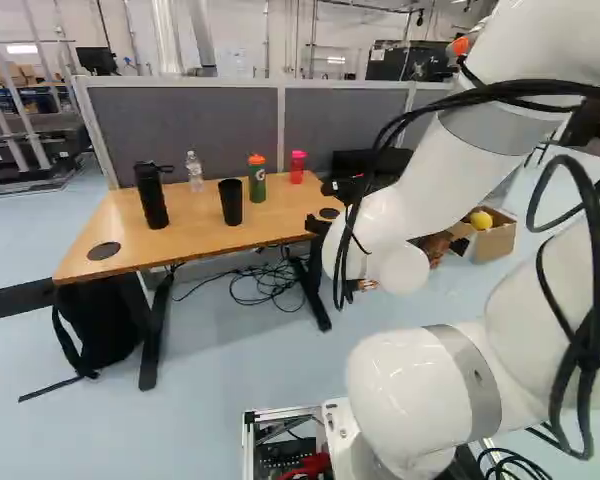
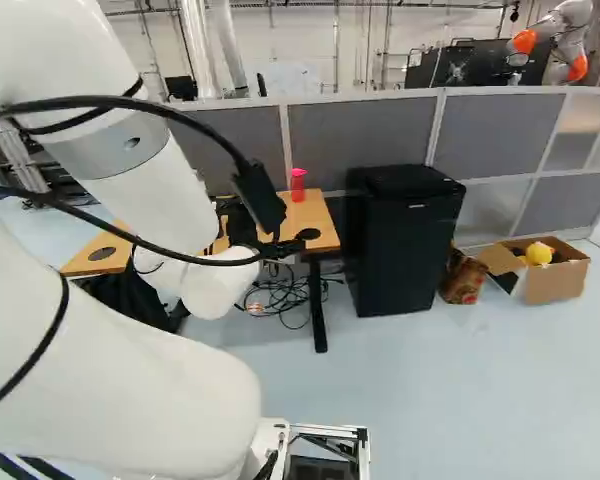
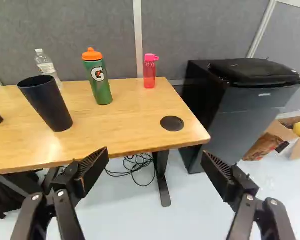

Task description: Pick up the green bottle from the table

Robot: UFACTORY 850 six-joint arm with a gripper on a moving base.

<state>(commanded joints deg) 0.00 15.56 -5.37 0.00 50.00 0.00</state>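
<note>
Green bottle (image 1: 257, 186), with an orange lid, stands upright on the wooden table (image 1: 117, 216). In the left base view, you find it at about eleven o'clock from the arm's lowest joint. Around it, you see the pink bottle (image 1: 297, 168) at two o'clock, the black cup (image 1: 231, 203) at eight and the clear bottle (image 1: 195, 172) at nine; the tall black bottle (image 1: 152, 197) is farther off at nine. Part of your claw (image 1: 318, 226) shows near the table's closest right corner, and the backpack (image 1: 98, 325) lies below the table's left end.

In the right base view, your arm hides the green bottle, while the pink bottle remains visible. The black fridge (image 2: 398, 255) stands at one o'clock from the lowest joint. At two o'clock, you see the open cardboard box (image 2: 558, 277) with a yellow thing (image 2: 539, 254) inside.

In the wrist view, your claw (image 3: 155, 172) is spread wide, its two fingers well apart. The green bottle is ahead of it at eleven o'clock, beyond the table's near edge. From that bottle, you see the black cup at eight o'clock and the pink bottle at three.
</note>
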